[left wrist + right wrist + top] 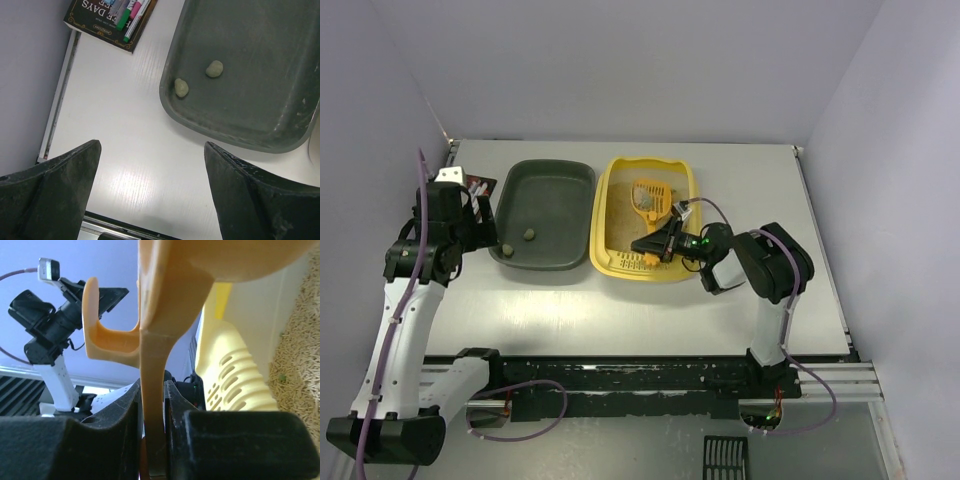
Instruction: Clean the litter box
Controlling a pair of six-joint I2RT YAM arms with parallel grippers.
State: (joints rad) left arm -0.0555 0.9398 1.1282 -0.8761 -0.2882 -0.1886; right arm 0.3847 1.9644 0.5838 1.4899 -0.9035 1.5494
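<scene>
The yellow litter box point(603, 215) with beige litter point(300, 350) stands mid-table, its slotted ledge point(232, 370) at the near end. An orange slotted scoop point(650, 197) is over the litter. My right gripper point(665, 240) is shut on the scoop's handle point(155, 365) above the ledge, the handle pinched flat between both fingers. My left gripper point(485, 215) hangs open and empty over bare table point(152, 165), just left of the dark tray.
A dark grey-green tray point(545, 212) lies beside the litter box on its left, holding two pale clumps point(214, 68) point(181, 87) near its near-left corner. A book with markers point(110, 20) lies at the table's left edge. Walls enclose the table.
</scene>
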